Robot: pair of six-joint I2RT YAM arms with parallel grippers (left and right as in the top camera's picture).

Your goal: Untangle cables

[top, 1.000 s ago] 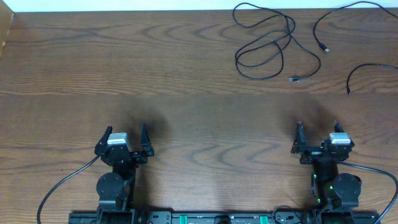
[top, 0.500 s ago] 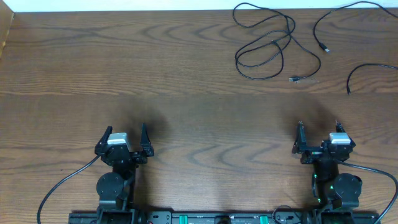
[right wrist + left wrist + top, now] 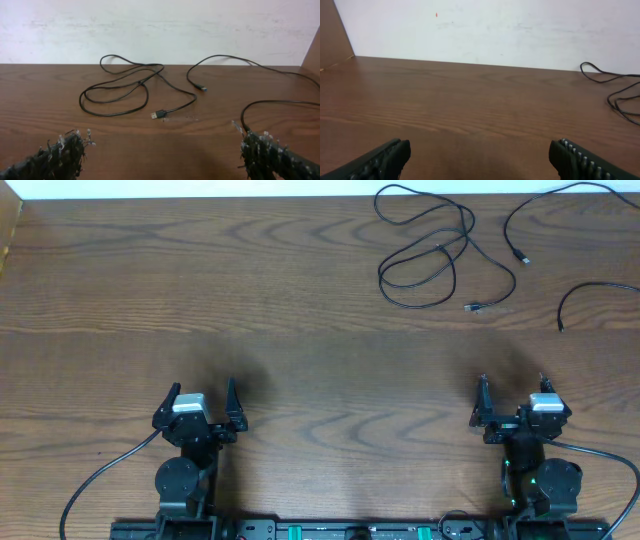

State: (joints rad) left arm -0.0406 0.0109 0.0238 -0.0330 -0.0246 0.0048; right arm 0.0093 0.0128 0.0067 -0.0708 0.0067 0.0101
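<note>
Black cables lie at the table's far right. A looped black cable [image 3: 425, 255] with a plug end [image 3: 472, 307] shows in the overhead view and in the right wrist view [image 3: 120, 92]. A second black cable [image 3: 520, 220] curves beside it, with its plug [image 3: 201, 88] in the right wrist view. A third black cable [image 3: 590, 292] lies at the right edge. No white cable is in view. My left gripper [image 3: 200, 402] is open and empty near the front left. My right gripper [image 3: 512, 402] is open and empty, well short of the cables.
The wooden table [image 3: 250, 290] runs back to a white wall [image 3: 495, 30]. Thick black leads [image 3: 95, 480] trail from the grippers near the front edge. The loop's edge shows in the left wrist view [image 3: 620, 95].
</note>
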